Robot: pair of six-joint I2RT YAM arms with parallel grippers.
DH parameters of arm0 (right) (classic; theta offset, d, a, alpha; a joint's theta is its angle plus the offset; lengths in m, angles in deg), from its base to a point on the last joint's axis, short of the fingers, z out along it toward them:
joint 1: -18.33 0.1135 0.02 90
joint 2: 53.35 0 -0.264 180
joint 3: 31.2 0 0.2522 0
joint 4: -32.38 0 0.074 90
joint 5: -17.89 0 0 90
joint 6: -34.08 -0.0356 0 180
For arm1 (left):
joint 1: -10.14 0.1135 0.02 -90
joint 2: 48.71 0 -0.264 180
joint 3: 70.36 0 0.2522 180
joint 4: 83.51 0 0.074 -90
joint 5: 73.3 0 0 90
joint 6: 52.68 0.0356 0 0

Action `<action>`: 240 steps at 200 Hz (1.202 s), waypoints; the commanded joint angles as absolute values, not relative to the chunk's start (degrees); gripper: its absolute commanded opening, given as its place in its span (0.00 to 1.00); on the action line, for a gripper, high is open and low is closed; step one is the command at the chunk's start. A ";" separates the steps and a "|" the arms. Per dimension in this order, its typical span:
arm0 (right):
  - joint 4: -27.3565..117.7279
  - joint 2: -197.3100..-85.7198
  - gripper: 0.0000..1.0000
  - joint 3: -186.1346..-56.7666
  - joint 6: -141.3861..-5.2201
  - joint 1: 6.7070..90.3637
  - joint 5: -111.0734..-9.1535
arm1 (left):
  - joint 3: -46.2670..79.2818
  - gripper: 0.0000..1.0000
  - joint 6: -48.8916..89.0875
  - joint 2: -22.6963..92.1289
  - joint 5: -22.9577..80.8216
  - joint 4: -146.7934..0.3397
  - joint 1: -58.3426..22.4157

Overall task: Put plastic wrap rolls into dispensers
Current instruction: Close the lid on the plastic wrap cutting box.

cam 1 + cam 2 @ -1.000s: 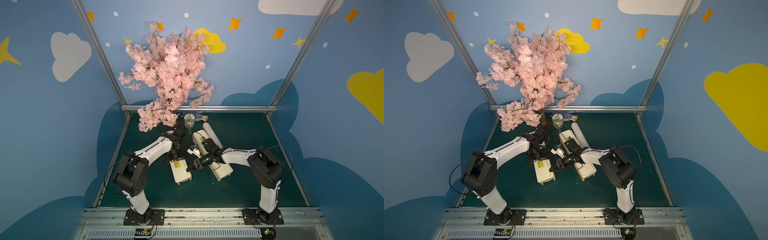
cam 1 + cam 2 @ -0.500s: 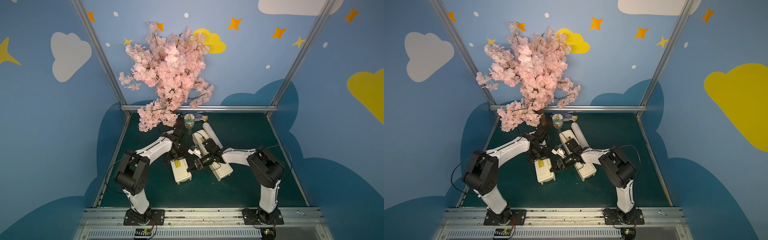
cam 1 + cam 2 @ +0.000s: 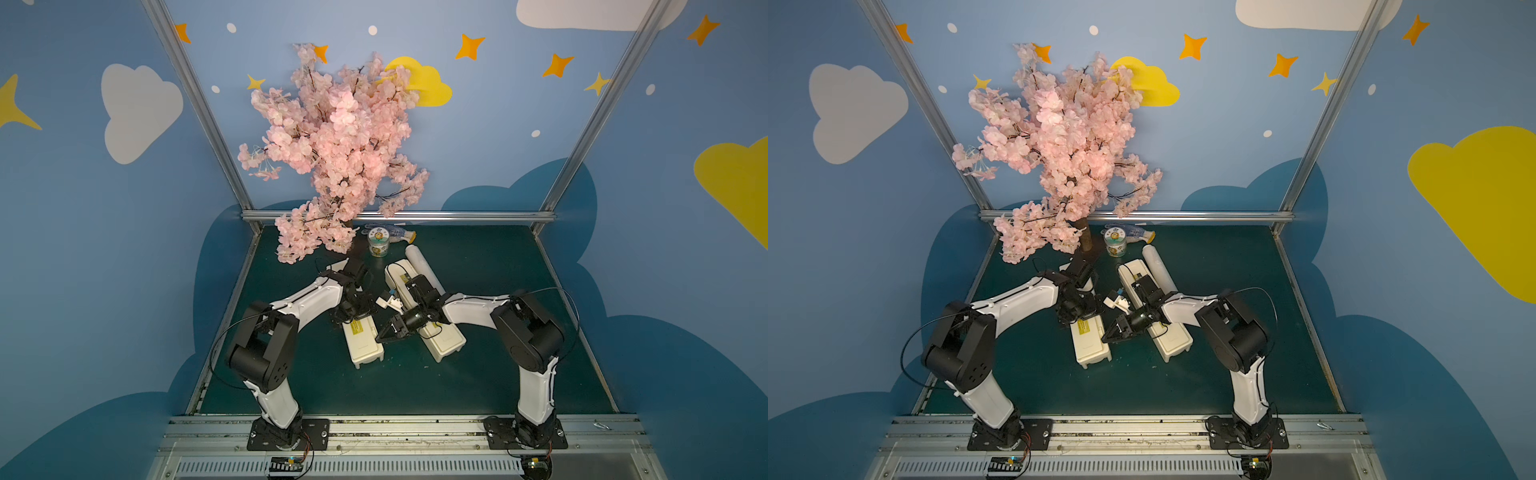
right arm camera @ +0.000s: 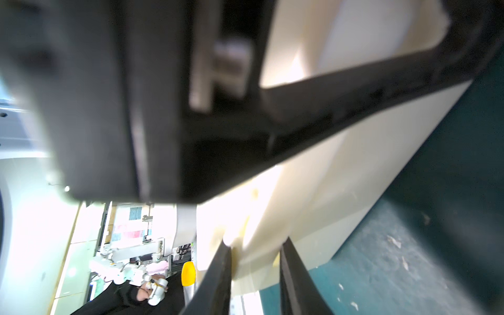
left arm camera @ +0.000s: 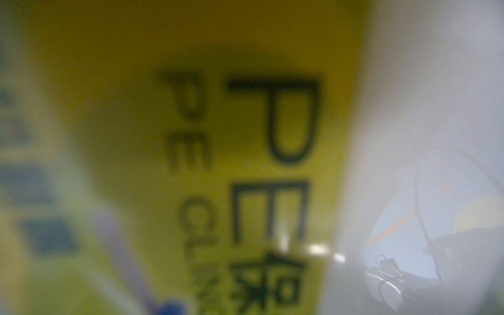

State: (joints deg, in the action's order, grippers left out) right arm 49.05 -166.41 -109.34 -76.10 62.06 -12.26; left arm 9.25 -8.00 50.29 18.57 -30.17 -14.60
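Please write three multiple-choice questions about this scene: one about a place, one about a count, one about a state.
1. Where does the visible roll lie? A between the boxes; B inside a box; C beside the right box.
2. How many cream boxes are on the table? A one; B two; C three.
3. How is the bottle? A on its side; B upright; C held.
Key: 1 C, it runs along that box's outer side; 2 B, the left box and the right one; 3 A, it lies flat behind the jar.
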 commanded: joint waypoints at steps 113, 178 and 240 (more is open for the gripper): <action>61.48 -174.07 0.10 -110.80 -70.55 63.60 -23.15 | 13.10 1.00 -6.16 53.86 23.00 -31.08 -17.84; 63.38 -173.30 0.19 -111.39 -72.51 63.80 -28.99 | 14.17 1.00 -3.27 56.23 20.85 -28.79 -17.60; 66.90 -170.88 0.25 -113.68 -71.21 62.73 -32.06 | 16.18 1.00 1.07 52.00 16.87 -26.59 -13.79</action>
State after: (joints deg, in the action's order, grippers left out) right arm 61.93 -166.95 -113.93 -76.39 61.86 -17.26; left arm 13.88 -2.84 53.20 15.93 -25.58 -15.45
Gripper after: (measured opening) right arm 0.257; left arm 0.999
